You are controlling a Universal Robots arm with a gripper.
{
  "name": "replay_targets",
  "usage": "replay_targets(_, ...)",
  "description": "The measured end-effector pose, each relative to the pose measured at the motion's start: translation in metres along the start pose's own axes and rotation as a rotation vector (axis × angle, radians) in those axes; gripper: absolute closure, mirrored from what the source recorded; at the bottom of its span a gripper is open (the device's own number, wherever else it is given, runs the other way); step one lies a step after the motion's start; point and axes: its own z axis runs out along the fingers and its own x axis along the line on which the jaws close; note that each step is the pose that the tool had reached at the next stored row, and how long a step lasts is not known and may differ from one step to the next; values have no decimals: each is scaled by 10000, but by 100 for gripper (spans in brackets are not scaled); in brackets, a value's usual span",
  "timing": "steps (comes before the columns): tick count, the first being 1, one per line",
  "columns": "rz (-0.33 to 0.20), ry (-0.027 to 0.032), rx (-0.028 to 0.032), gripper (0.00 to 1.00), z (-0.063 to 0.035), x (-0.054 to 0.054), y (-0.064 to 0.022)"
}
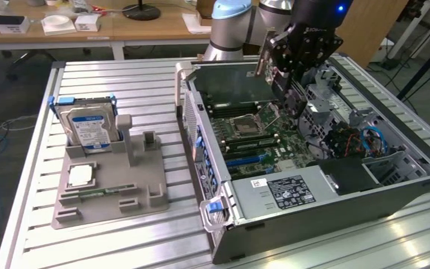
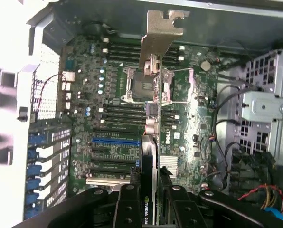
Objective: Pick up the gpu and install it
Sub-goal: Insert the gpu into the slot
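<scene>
The gpu (image 1: 293, 100), a thin dark card, hangs edge-down over the motherboard (image 1: 252, 131) inside the open computer case (image 1: 335, 216). My gripper (image 1: 293, 70) is shut on the card's upper edge. In the wrist view the gpu (image 2: 151, 118) runs edge-on away from my gripper (image 2: 149, 181), and its silver bracket (image 2: 159, 37) is at the far end, towards the case wall. The card floats above the board, over the CPU socket (image 2: 144, 83) and close to the blue expansion slot (image 2: 115, 141), apart from both.
A grey parts holder (image 1: 114, 190) lies at the exterior view's left, with a silver hard drive (image 1: 88, 129) standing in it, a CPU (image 1: 80, 175) and a green memory stick (image 1: 99, 193). Drive cages and cables (image 1: 364, 140) crowd the case's right side.
</scene>
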Motion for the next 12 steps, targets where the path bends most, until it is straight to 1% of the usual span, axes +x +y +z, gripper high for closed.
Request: replay_targets(12,-1912,90,-56,74,5,0,0)
